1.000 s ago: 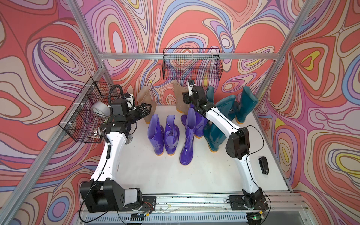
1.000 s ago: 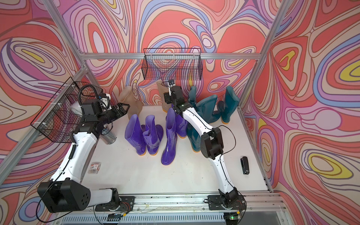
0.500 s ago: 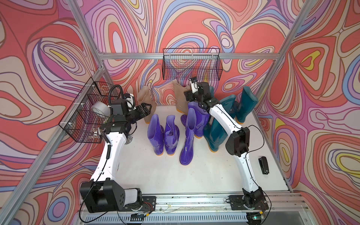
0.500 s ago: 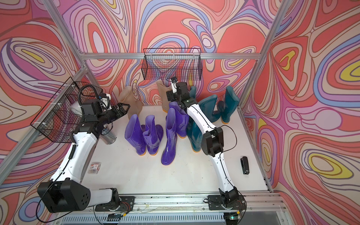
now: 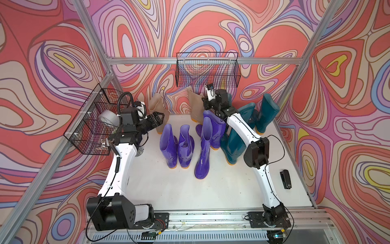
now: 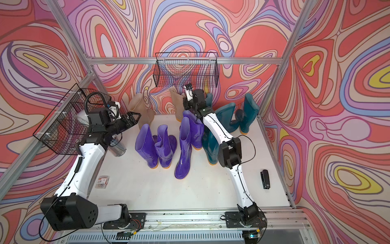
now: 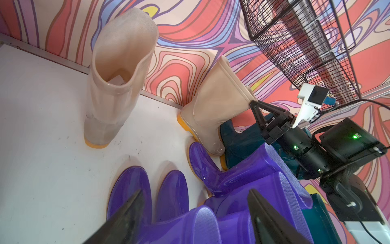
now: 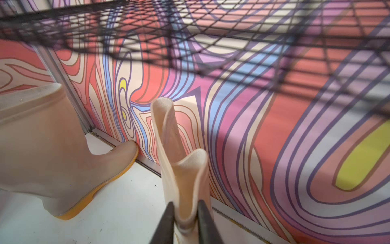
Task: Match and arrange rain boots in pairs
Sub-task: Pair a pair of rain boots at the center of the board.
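Now I count four purple boots (image 5: 168,145), four teal boots (image 5: 266,114), two beige boots (image 5: 157,105) at twelve o'clock; my right tool (image 8: 185,202) clenches one beige boot (image 8: 179,169), left tool (image 7: 195,191) released.

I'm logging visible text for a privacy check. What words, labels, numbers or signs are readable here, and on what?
Nothing here can be read.
Packet, red-and-white label: too small to read.
Slip inside a beige boot: blurred, no legible print.
Stapler: no marking visible.
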Controlling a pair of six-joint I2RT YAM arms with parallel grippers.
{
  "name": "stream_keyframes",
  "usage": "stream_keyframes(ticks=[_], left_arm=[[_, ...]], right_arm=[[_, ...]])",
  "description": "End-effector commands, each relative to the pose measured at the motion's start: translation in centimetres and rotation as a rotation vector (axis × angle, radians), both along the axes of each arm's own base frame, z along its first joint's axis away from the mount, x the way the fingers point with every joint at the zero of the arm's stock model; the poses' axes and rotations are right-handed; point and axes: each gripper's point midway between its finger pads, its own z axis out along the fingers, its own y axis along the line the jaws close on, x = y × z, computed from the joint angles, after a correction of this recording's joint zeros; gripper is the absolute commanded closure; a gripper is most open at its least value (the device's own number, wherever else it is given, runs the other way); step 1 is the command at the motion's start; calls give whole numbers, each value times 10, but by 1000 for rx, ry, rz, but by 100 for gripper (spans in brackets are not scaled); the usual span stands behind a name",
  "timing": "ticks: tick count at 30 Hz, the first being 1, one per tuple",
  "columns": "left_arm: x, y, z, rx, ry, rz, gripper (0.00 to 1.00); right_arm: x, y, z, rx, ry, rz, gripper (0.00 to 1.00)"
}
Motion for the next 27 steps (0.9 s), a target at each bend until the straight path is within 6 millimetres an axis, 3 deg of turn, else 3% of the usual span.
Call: stream_keyframes(ticks=[1,2,6,15,21,27], left_arm=[[2,4,2,-2,-20,12,21],[2,4,2,-2,-20,11,21],[2,5,2,-11,-16,13,22],[2,4,11,-24,-54,6,23],[1,4,12,-21,-58,12,23],[2,4,7,-29,-47,9,24]], right_arm=[[13,9,-45,39,24,-7,96],[10,11,-45,34,24,-3,100],[-8,24,-39,46,5,11,100],[-46,74,26,-10,-145,-12,100],[-53,108,34,-70,-195,0,100],[-47,104,62,-67,-289,-57,100]])
